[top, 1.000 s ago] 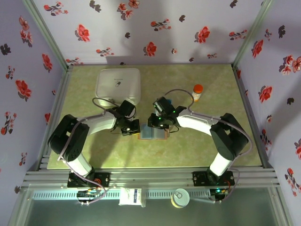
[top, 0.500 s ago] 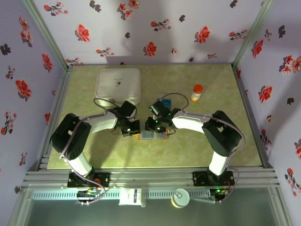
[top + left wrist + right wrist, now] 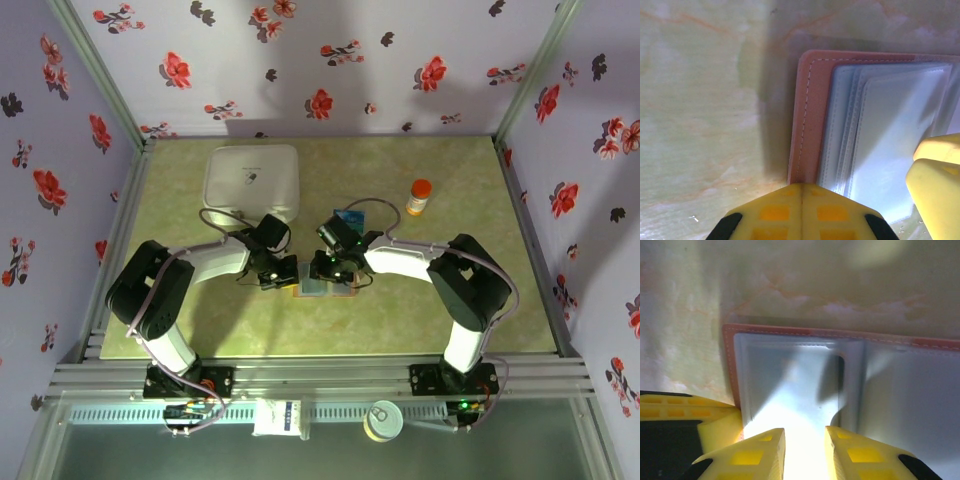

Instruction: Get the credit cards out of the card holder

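Note:
The card holder (image 3: 323, 288) lies open and flat on the table between my two grippers, showing a reddish-brown leather rim (image 3: 810, 115) and pale grey-blue pockets (image 3: 790, 370). My left gripper (image 3: 284, 273) is shut, its yellow tips (image 3: 802, 186) pressing down on the holder's left edge. My right gripper (image 3: 324, 271) hovers low over the left pocket with its jaws slightly apart (image 3: 805, 439) and nothing between them. One blue credit card (image 3: 349, 215) lies on the table behind the right arm. I cannot make out any cards inside the pockets.
A white square box (image 3: 252, 180) stands at the back left, close behind the left arm. A small bottle with an orange cap (image 3: 419, 197) stands at the back right. Flowered walls close in the table on three sides.
My right gripper has moved lower and a little nearer, over the holder's left pocket, with the arm folding in. The left gripper has stayed pressed on the holder's edge.

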{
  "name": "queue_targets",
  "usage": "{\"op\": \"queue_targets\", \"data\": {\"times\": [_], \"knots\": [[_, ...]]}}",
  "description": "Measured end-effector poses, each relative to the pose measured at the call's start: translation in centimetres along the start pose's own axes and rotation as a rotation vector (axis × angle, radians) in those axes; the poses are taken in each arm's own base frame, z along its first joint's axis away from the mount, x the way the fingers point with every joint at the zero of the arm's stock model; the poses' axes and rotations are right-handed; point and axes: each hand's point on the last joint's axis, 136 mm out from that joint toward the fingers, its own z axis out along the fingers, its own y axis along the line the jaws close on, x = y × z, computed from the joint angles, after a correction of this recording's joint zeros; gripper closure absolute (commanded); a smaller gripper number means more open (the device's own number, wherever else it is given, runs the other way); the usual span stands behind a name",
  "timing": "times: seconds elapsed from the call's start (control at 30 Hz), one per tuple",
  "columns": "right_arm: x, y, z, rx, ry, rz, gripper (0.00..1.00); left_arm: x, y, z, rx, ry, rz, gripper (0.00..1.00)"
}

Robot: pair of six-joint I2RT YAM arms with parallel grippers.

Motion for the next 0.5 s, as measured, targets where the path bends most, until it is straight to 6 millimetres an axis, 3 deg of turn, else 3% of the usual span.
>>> {"op": "queue_targets", "data": {"times": [0.5], "knots": [[0.2,-1.3,-0.7,0.058,-0.015,-0.001,0.75,0.0,0.1,-0.1,-0.004,-0.003,0.000,0.98]]}}
